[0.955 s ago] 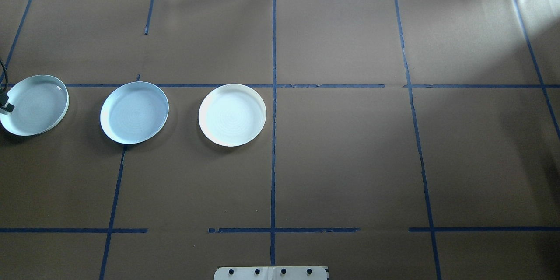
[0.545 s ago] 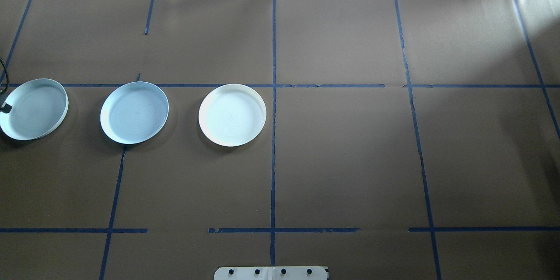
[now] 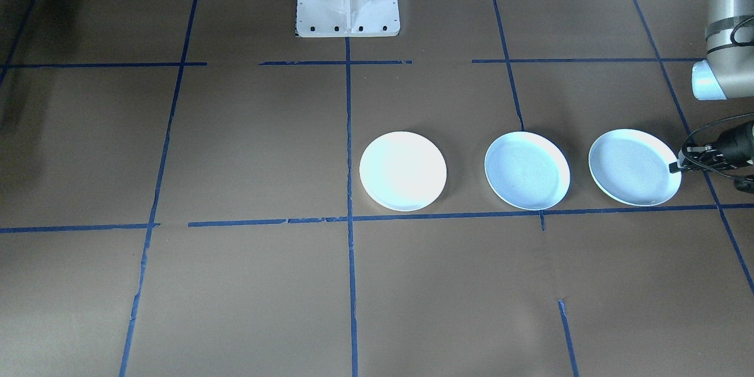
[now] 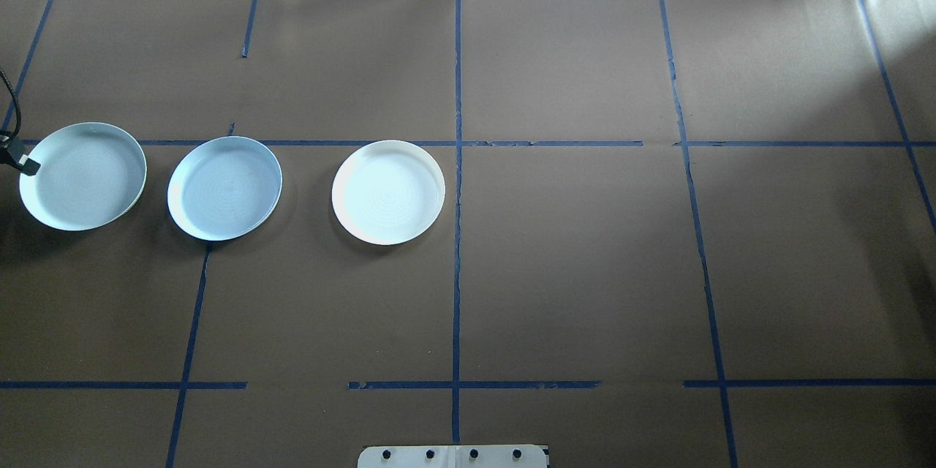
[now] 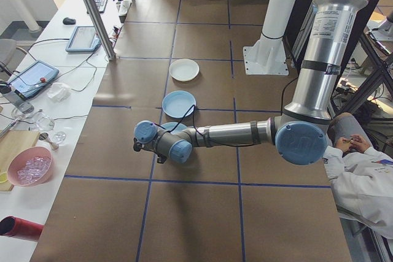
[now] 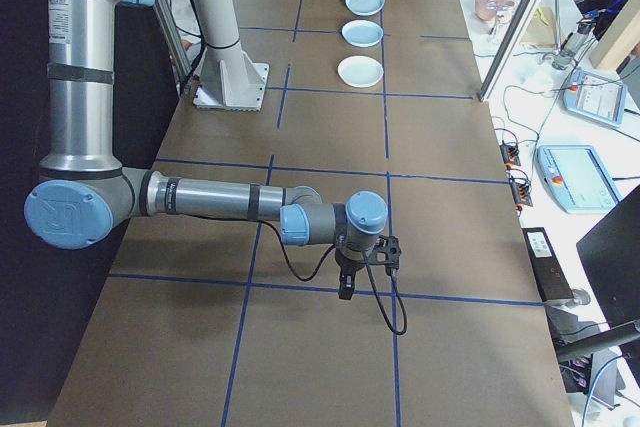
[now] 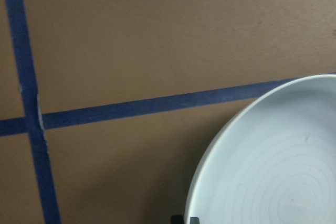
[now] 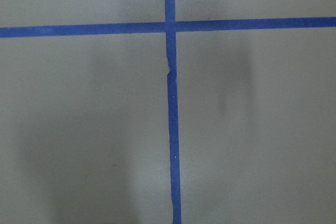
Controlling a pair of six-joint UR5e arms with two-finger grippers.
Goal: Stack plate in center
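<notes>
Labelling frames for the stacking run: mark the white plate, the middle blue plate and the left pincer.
white plate [image 4: 387, 192], overhead exterior view, centre of its bowl.
middle blue plate [image 4: 224, 188], overhead exterior view, centre of its bowl.
left pincer [image 3: 676, 167], exterior front-facing view, fingertips at the outer plate's rim.

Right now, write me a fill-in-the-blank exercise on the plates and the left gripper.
1. The number of plates in view is ____.
2. The plate nearest the centre line is the ____ plate in colour.
3. The left gripper grips the rim of the outermost blue plate, which is held above the table beside the middle blue plate without ____ it.

Missing words: three; white; touching
</notes>
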